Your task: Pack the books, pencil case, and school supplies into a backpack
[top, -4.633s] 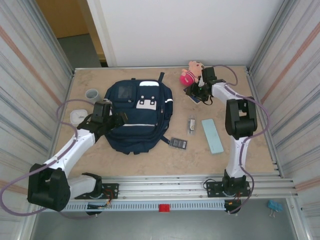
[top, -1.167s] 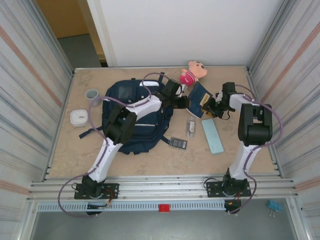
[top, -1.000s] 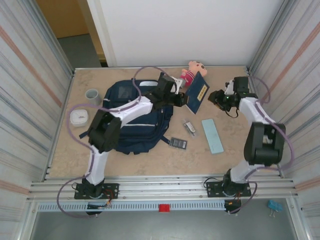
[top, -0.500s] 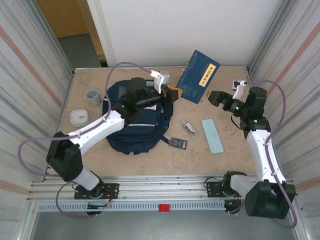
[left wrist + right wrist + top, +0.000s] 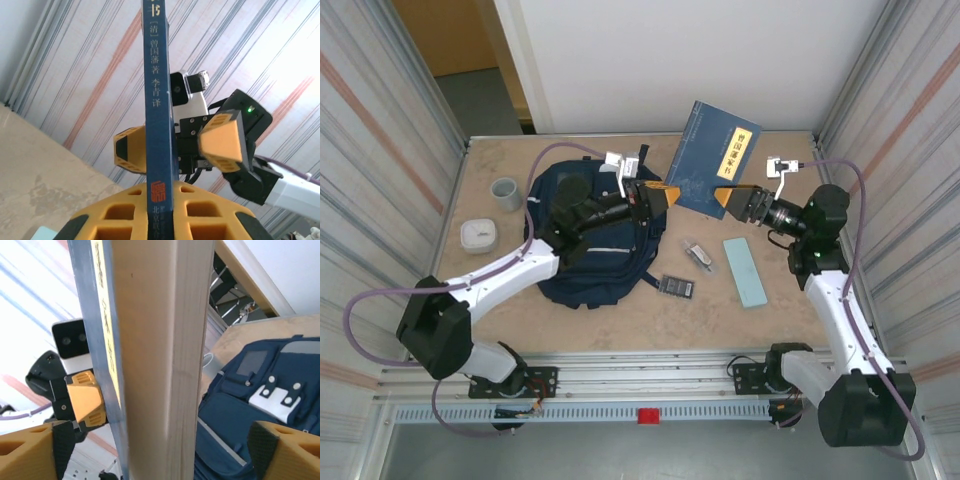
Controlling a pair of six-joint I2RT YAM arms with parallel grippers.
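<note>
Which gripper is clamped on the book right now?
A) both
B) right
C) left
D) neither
C: the left gripper pinches the spine of the book and holds it off the table. The right gripper has its jaws wide apart on either side of the page edge, with gaps showing in the right wrist view.

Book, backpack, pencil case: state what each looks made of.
Book: paper with a matte navy card cover; pale stacked page edges show in the right wrist view. Backpack: soft woven fabric, probably synthetic; it sags and creases, with stitched patches. Pencil case: smooth, flat, pale teal, likely plastic or metal; too small to tell.
</note>
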